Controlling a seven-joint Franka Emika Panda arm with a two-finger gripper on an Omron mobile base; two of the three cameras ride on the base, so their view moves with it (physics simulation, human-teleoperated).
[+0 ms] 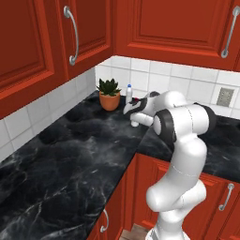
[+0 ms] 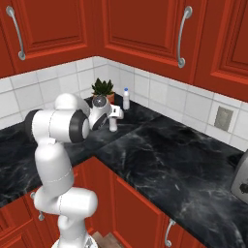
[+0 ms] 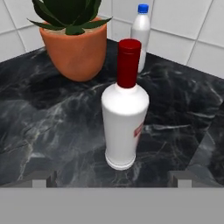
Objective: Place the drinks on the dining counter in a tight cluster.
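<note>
A white red-capped bottle (image 3: 124, 127) stands upright on the black worktop, just ahead of my gripper (image 3: 113, 179). The gripper is open, with one fingertip low on either side of the bottle and neither touching it. Behind it, near the tiled wall, stands a small pale blue-capped bottle (image 3: 141, 33). From the base, the gripper (image 1: 132, 114) hangs over the white bottle (image 1: 135, 123), with the blue-capped bottle (image 1: 129, 93) further back. The right base view shows the gripper (image 2: 115, 115), the white bottle (image 2: 113, 125) and the blue-capped one (image 2: 126, 99). The dining counter is out of view.
A potted plant (image 3: 76, 48) in an orange pot (image 1: 109, 99) sits in the tiled corner, left of the bottles. Red cupboards hang above the worktop (image 1: 70, 154). A wall socket (image 2: 224, 118) and a toaster (image 2: 240, 179) are to the right.
</note>
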